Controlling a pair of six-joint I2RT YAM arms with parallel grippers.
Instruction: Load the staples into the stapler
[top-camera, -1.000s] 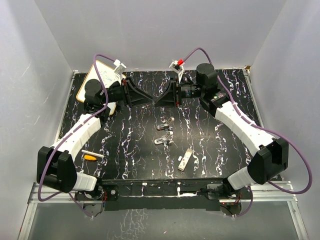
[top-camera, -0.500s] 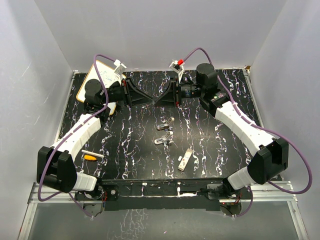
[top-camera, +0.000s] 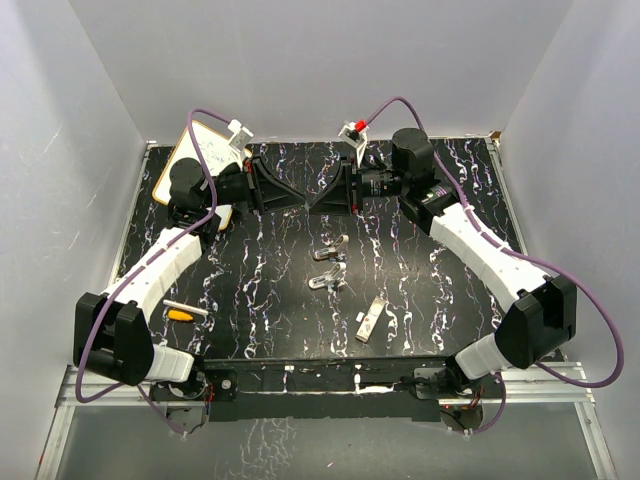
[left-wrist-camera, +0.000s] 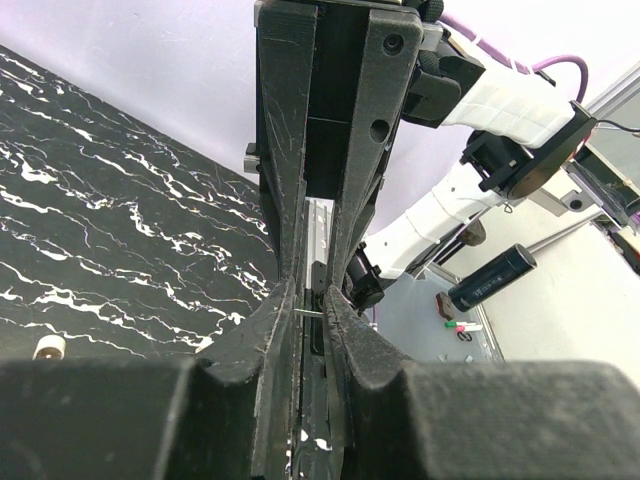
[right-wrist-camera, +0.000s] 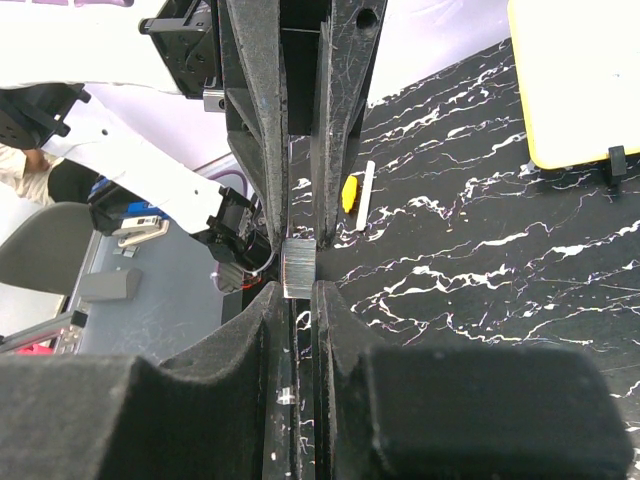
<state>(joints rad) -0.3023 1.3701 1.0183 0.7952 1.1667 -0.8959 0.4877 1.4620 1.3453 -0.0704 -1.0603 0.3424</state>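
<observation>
My two grippers meet tip to tip above the far middle of the black marbled table (top-camera: 260, 300). The right gripper (top-camera: 314, 200) (right-wrist-camera: 298, 290) is shut on a short silvery strip of staples (right-wrist-camera: 298, 268), which sticks out past its fingertips. The left gripper (top-camera: 301, 200) (left-wrist-camera: 312, 302) is shut from the opposite side on the same staples (left-wrist-camera: 310, 315), seen there as a thin silver sliver between its tips. Two small shiny metal pieces (top-camera: 330, 247) (top-camera: 327, 280) lie mid-table; I cannot tell which is the stapler. A whitish-grey box (top-camera: 371, 320) lies nearer the front.
An orange stick (top-camera: 180, 314) (right-wrist-camera: 348, 193) and a white one (top-camera: 187, 307) lie at the left front, beside the left arm. A yellow-rimmed white board (top-camera: 200, 155) (right-wrist-camera: 575, 80) rests at the far left corner. Grey walls close in three sides.
The left gripper's jaws have closed onto the staple strip held by the right gripper. Neither arm has visibly shifted, and the things on the table lie as before.
</observation>
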